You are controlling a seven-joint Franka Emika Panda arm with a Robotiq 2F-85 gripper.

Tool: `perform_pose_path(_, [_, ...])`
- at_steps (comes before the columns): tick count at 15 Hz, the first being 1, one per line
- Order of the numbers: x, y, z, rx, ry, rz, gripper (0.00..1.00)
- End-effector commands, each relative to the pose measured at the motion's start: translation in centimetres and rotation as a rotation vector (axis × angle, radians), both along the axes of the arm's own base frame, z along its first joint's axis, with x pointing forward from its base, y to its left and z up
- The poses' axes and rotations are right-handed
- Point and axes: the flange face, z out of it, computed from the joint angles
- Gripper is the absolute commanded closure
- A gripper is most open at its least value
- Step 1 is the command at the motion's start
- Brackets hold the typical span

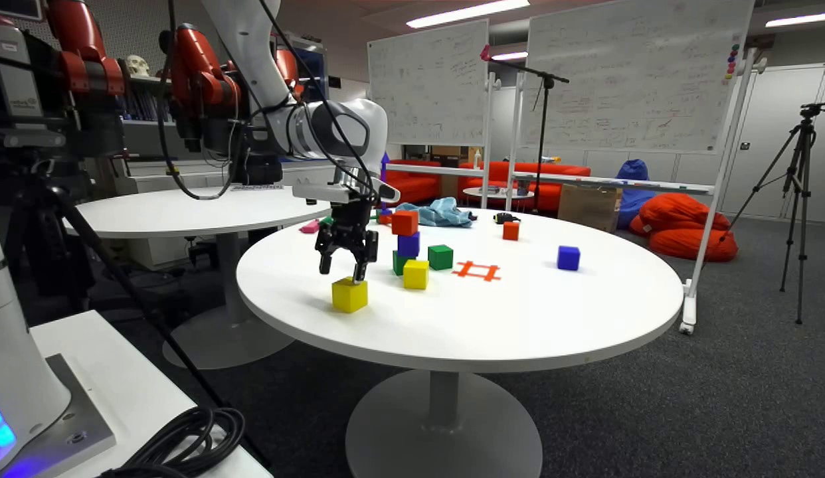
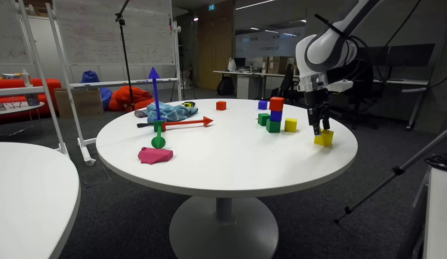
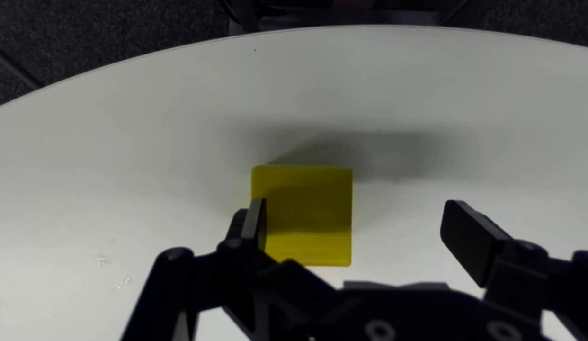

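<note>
One yellow cube (image 3: 313,213) lies below one fingertip (image 3: 255,222) of the gripper (image 1: 341,274), contact unclear; the fingers (image 3: 467,234) stand spread and empty above the white table (image 1: 552,312). The step looks like lining up; the next move likely calls for centring them over the cube.

In an exterior view, we see a cube (image 1: 349,297) on the table (image 1: 552,312), before and left of the stack (image 1: 408,244).
</note>
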Motion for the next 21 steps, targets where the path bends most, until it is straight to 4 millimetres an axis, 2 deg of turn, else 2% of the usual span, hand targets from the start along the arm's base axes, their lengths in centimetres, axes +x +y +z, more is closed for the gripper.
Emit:
perform_pose_path(1, [0.5, -0.1, -0.3, -0.037, -0.011, 0.007, 0.0])
perform_pose_path(11, [-0.1, -1.5, -0.5, -0.151, -0.014, -0.067, 0.0])
perform_pose_path(21, [0.3, -1.0, -1.6, -0.121, 0.011, -0.02, 0.0])
